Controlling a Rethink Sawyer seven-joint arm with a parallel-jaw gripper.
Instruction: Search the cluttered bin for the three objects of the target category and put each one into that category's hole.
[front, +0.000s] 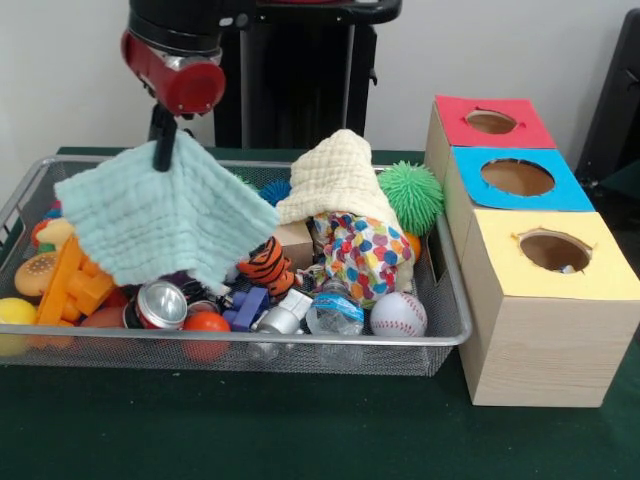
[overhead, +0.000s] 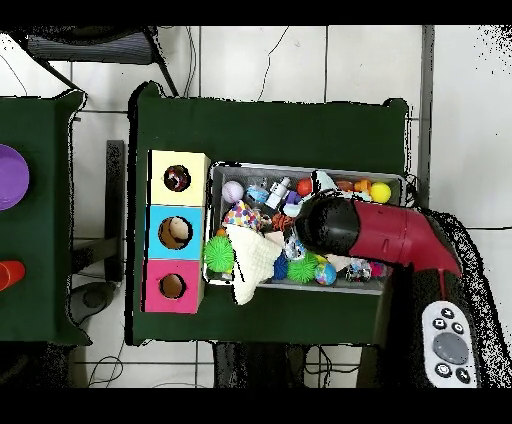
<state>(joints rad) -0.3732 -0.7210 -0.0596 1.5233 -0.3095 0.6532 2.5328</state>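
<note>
My gripper (front: 163, 152) is shut on the top of a mint green cloth (front: 150, 225), which hangs spread out above the left half of the wire bin (front: 440, 335). A cream cloth (front: 335, 178) is draped over the heap in the bin's right half, with a polka-dot cloth (front: 365, 252) under it. In the overhead view the red arm (overhead: 350, 228) hides the gripper; the cream cloth (overhead: 250, 262) and polka-dot cloth (overhead: 243, 215) show beside it. To the right of the bin stand three boxes with a red hole (front: 490, 122), a blue hole (front: 517, 177) and a yellow hole (front: 553, 250).
The bin holds a green spiky ball (front: 411, 195), a baseball (front: 398, 314), a small water bottle (front: 333, 310), a soda can (front: 160, 305), a tiger toy (front: 268, 265) and orange plastic toys (front: 75, 285). The boxes (overhead: 177, 232) touch the bin's side.
</note>
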